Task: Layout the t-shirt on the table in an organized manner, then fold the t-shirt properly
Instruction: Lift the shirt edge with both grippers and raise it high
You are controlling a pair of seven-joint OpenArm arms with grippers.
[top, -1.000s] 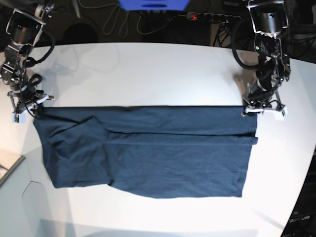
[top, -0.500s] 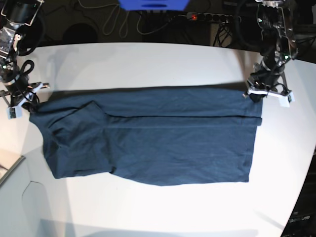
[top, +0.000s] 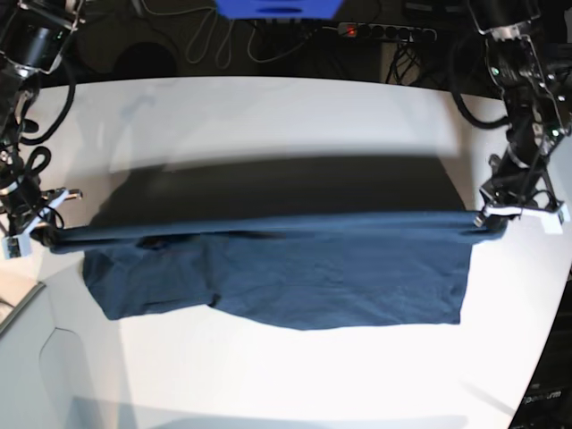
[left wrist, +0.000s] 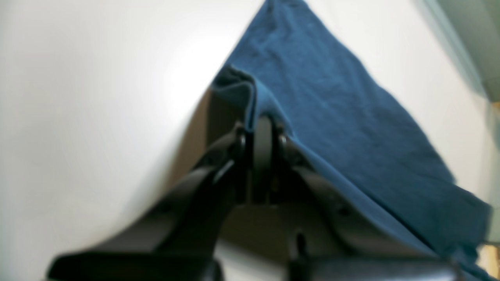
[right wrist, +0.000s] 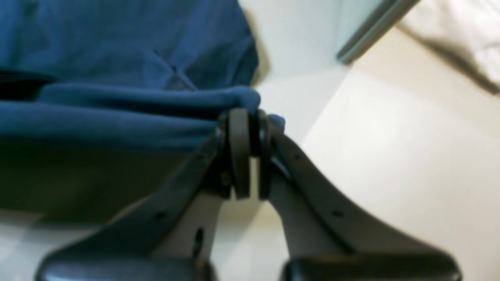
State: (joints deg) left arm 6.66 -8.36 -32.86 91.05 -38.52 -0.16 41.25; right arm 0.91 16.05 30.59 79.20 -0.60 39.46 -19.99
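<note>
The dark navy t-shirt point(top: 340, 277) is stretched taut between my two grippers. Its held edge hangs above the white table point(top: 286, 116), and its lower part lies on the tabletop with a sleeve bunched at the left. My left gripper point(top: 490, 223) is shut on the shirt's right corner; the left wrist view shows it point(left wrist: 262, 125) pinching the cloth point(left wrist: 343, 117) over the table point(left wrist: 78, 97). My right gripper point(top: 45, 234) is shut on the left corner; the right wrist view shows it point(right wrist: 245, 117) clamped on folded cloth point(right wrist: 117, 47).
A wide shadow of the raised shirt falls on the table behind it. A power strip point(top: 384, 32), cables and a blue object point(top: 277, 7) lie beyond the far edge. A grey-edged panel point(top: 18, 304) sits at the left front; its edge point(right wrist: 375, 31) also shows in the right wrist view.
Both grippers have lifted the shirt's far edge off the table and carried it toward the front. The cloth now hangs over its lower part instead of lying flat.
</note>
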